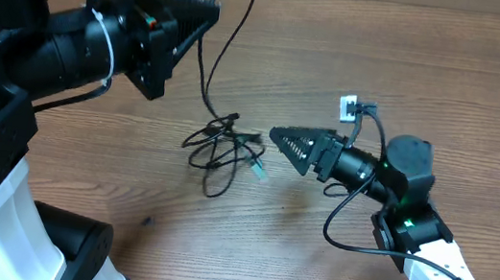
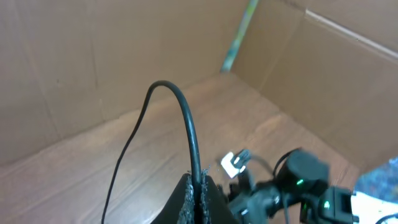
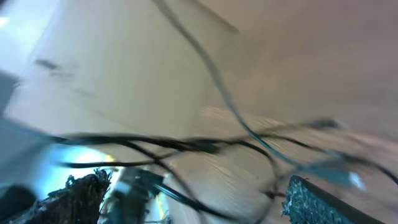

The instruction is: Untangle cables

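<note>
- The right arm [image 1: 430, 241] is held well above the table [image 1: 389, 42]. It reaches leftward with its wrist level.
- The right gripper [image 1: 279, 139] points at the knot. From its own camera we see the two fingers [image 3: 81, 196] standing wide apart, with nothing pinched between them.
- Just beyond its tip hang the cables [image 1: 222, 144], one knotted bundle of thin black loops in the air. We cannot count the cords in it. One pale green plug [image 1: 258, 168] sticks out on the side toward the right gripper.
- In the right wrist view the cables [image 3: 186, 146] cross the gap between the fingers, but the picture is blurred.
- Farther back, one strand [image 1: 235, 32] rises from the bundle and runs out of the top of the overhead view.
- The left arm [image 1: 59, 47] is raised on the far left.
- The left gripper [image 1: 211, 11] is clamped together on that strand [image 2: 186, 118], which arches up from its tips.
- We count two arms, two grippers and one tangle.
</note>
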Robot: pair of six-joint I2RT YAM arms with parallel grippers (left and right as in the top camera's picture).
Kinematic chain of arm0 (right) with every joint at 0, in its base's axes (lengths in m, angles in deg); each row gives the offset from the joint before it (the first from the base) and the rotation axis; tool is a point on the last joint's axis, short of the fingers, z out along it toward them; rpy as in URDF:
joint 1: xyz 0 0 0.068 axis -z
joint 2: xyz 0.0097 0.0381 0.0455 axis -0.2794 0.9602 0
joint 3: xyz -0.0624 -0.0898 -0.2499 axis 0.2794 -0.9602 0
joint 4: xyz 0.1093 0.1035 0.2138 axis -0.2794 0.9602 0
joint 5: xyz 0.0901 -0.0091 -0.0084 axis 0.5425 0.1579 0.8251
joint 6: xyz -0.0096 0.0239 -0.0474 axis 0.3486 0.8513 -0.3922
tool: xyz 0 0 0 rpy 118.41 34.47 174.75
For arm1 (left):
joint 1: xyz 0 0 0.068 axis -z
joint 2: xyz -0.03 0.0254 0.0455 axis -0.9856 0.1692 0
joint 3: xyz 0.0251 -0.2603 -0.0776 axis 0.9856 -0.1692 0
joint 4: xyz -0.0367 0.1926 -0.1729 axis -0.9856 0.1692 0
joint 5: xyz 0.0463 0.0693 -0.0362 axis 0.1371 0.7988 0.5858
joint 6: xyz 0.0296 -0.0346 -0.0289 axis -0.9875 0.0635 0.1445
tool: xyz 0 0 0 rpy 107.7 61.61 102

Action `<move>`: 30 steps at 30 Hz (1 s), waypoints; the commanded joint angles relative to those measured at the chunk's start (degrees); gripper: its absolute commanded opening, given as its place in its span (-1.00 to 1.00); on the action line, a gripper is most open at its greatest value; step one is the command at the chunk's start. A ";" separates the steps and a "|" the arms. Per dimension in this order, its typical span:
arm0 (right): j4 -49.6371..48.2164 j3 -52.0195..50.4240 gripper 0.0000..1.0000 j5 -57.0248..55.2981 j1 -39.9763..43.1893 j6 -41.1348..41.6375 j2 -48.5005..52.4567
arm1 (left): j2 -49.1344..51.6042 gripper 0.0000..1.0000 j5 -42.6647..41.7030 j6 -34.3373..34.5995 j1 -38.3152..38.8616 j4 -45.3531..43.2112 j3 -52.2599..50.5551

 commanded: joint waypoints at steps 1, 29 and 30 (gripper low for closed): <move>-6.67 1.16 0.86 4.28 0.22 6.62 -0.63 | -0.39 -0.92 -1.11 -3.74 0.39 1.49 0.17; -10.91 1.16 0.95 3.04 -10.86 8.07 -0.61 | 5.25 -0.92 -5.18 5.20 12.96 -10.45 -0.31; -9.62 1.16 0.95 2.23 -11.23 7.58 -0.61 | 5.25 -0.91 -5.18 5.68 13.20 -10.78 -0.31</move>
